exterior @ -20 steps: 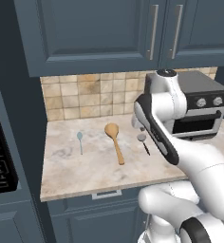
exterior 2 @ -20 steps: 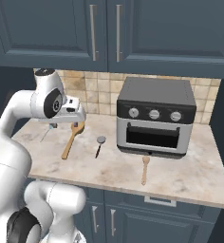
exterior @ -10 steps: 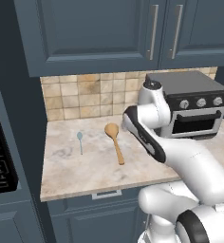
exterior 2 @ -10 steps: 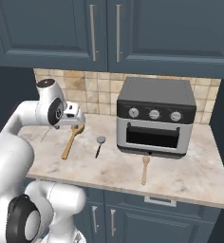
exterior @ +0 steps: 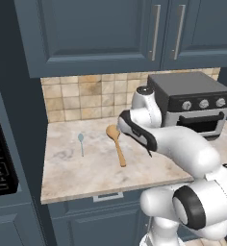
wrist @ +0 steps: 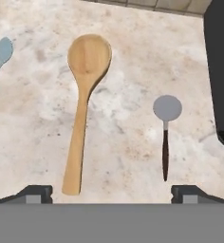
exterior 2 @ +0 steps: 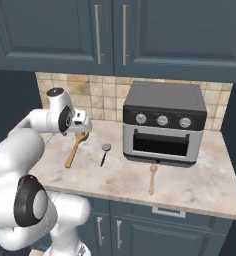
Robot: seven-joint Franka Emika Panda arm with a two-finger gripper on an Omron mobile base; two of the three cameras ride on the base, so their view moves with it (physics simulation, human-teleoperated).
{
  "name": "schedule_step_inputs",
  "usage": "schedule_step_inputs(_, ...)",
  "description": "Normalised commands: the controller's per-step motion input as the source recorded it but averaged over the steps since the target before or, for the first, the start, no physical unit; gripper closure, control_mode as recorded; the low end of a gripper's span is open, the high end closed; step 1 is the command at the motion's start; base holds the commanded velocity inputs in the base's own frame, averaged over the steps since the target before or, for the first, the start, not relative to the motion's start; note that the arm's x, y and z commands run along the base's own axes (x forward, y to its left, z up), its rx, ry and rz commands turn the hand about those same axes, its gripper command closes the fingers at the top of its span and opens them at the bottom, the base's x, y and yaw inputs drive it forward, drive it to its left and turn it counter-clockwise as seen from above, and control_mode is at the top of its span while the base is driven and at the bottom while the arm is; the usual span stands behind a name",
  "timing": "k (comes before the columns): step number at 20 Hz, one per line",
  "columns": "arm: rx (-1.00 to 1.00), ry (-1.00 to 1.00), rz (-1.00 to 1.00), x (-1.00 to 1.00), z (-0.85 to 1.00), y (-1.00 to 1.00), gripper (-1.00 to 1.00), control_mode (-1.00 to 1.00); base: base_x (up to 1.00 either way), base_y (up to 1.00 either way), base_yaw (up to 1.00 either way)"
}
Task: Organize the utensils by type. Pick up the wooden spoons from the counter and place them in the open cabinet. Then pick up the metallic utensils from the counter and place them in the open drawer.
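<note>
Beige marbled stone forms the table [wrist: 133, 142], which lies below the claw [wrist: 111, 190] and carries everything here. Above and beyond the claw hang slate-blue cupboards [exterior 2: 110, 35] with their doors shut over a tan tile wall [exterior: 81, 96]. A grey toaster oven [exterior 2: 162, 122] stands on the table to the claw's right, its dark side filling the right edge of the hand view.

The claw hovers over the table, released, its two dark tips spread wide with nothing between them.

The large wooden spoon [wrist: 83, 102] lies flat under the claw, nearer the left tip, its handle end just ahead of that tip and its oval bowl pointing away toward the tile wall. A second, smaller wooden spoon [exterior 2: 152, 178] lies well to the right, in front of the toaster oven. The round silver-headed utensil with a black handle [wrist: 166, 133] lies ahead of the right tip, apart from the big spoon. The pale blue spoon [wrist: 1, 57] lies farther off to the left.
</note>
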Motion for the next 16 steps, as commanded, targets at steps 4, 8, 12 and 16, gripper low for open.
schedule_step_inputs(4,0.05,0.0,-0.02,0.12,-0.33,0.2,-1.0,-1.0,0.0,0.0,0.0)
schedule_step_inputs(8,0.03,0.0,-0.02,0.11,-0.35,0.18,-1.0,-1.0,0.0,0.0,0.0)
schedule_step_inputs(12,0.0,0.0,-0.03,0.2,-0.41,0.14,-1.0,-1.0,0.0,0.0,0.0)
schedule_step_inputs(16,0.03,0.09,-0.06,0.41,-0.43,0.06,-1.0,-1.0,0.0,0.0,0.0)
